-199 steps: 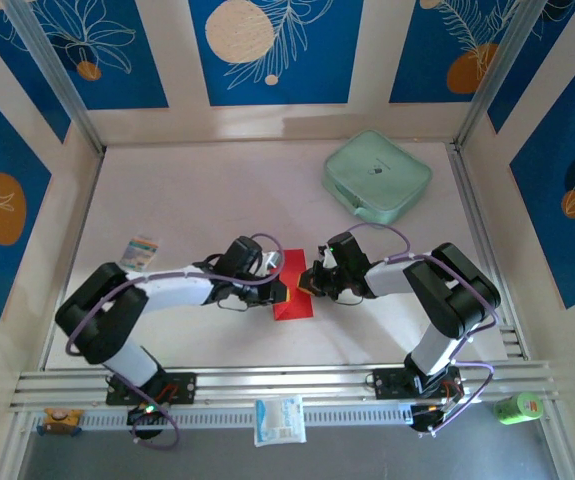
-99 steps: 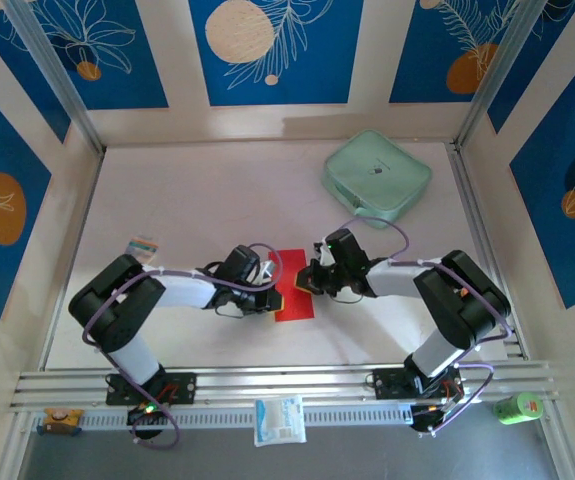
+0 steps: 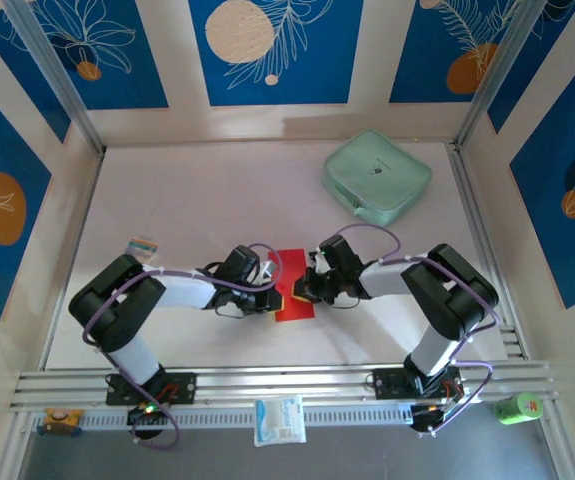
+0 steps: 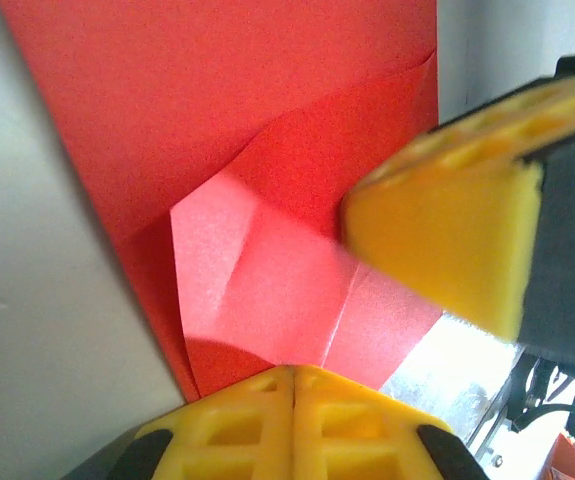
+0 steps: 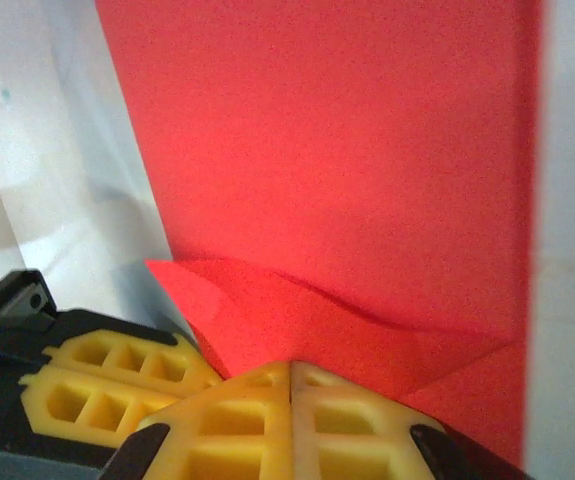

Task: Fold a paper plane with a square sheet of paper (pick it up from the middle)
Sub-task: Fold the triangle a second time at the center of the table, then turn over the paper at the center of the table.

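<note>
The left hand (image 3: 279, 297) and right hand (image 3: 303, 290) are shut tight, maybe pinching the square sheet of paper (image 3: 293, 308) between them, I can't tell; it looks thin and bendy, so hold its middle softly.

Blue leaf-patterned panels (image 3: 277, 50) wall in a pale, evenly lit table (image 3: 197, 190).

No text can be read: the dark mark on the mint-green case (image 3: 377, 178) and the print on the white packet (image 3: 280, 419), well nearer than that case, are too small.
</note>
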Motion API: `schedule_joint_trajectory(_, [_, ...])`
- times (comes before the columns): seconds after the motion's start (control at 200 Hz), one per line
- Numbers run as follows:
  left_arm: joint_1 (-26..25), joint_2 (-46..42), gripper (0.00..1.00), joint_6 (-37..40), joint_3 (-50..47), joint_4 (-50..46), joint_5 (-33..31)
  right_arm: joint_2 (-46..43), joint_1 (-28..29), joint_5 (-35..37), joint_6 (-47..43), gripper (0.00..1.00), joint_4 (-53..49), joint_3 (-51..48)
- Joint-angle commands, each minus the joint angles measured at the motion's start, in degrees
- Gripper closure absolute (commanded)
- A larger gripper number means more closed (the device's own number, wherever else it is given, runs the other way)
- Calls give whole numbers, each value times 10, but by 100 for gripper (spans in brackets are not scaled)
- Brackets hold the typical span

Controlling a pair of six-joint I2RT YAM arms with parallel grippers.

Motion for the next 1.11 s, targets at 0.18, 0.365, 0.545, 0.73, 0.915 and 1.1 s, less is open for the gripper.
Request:
schedule_joint_trajectory(0.18, [2, 23, 100, 6, -19, -54, -27, -1, -67, 32, -9, 97, -35, 3])
schedule_joint_trajectory(0.365, [2, 19, 100, 9, -18, -59, -28, -16, -98, 39, -11, 97, -44, 0])
schedule_joint_trajectory(0.545, [2, 4, 100, 7, -14, -52, -19, -72, -98, 39, -23, 95, -85, 0])
schedule_joint_trajectory(0.73, [2, -39, 98, 12, 23, -68, -17, -141, -60, 49, -6, 92, -120, -26])
schedule_joint_trajectory(0.915, [12, -47, 90, 71, 93, -142, -36, -187, 0, 99, 48, 85, -170, -54])
schedule_joint_trajectory(1.1, [32, -1, 89, 125, 132, -185, -29, -223, 47, 135, 91, 71, -186, -75])
